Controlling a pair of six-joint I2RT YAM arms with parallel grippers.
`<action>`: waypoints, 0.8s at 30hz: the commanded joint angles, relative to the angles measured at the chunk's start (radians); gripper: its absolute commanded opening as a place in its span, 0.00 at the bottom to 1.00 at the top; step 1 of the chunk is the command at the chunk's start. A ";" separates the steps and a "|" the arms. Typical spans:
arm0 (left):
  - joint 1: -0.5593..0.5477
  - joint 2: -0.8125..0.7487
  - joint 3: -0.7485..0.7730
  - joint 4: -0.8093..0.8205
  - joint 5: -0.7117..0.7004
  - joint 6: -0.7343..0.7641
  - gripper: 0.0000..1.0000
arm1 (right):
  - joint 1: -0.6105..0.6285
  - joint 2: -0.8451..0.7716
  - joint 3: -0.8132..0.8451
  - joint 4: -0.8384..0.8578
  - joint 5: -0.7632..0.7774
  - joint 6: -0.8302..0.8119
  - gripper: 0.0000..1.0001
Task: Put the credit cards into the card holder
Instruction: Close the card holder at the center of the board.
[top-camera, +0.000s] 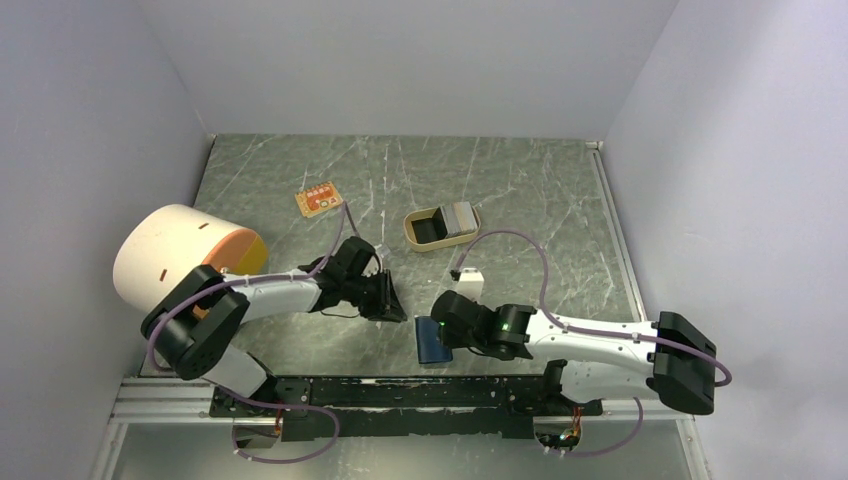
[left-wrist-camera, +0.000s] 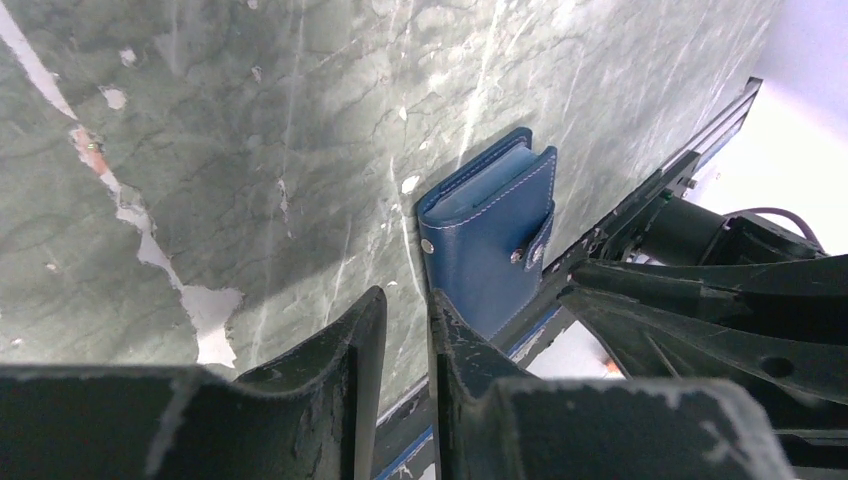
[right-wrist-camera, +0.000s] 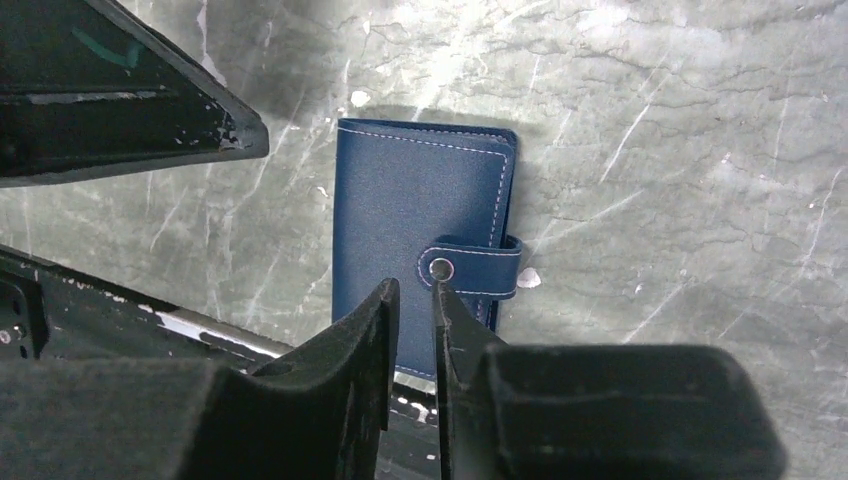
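Left fingers (left-wrist-camera: 340, 350) and right fingers (right-wrist-camera: 350, 340) both narrowly parted and empty; card holder (right-wrist-camera: 420, 210) lies flat on tabletop (right-wrist-camera: 650, 150) just ahead of both, strap (right-wrist-camera: 478, 268) snapped shut; risk: narrow tips skid off strap, shoving holder off near edge.

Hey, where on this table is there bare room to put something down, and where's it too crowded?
The table is bare right of the tan tray out to its right edge, and along the far edge behind the orange board. Crowded: the near centre, where the left gripper and right gripper sit by the card holder.
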 joint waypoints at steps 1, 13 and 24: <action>-0.022 0.044 0.007 0.055 0.047 -0.008 0.28 | -0.008 -0.010 -0.026 -0.002 0.019 0.011 0.23; -0.069 0.150 0.037 0.127 0.101 -0.037 0.31 | -0.045 0.004 -0.098 0.131 -0.044 -0.009 0.21; -0.078 0.188 0.052 0.139 0.114 -0.042 0.30 | -0.086 -0.024 -0.129 0.172 -0.091 -0.038 0.20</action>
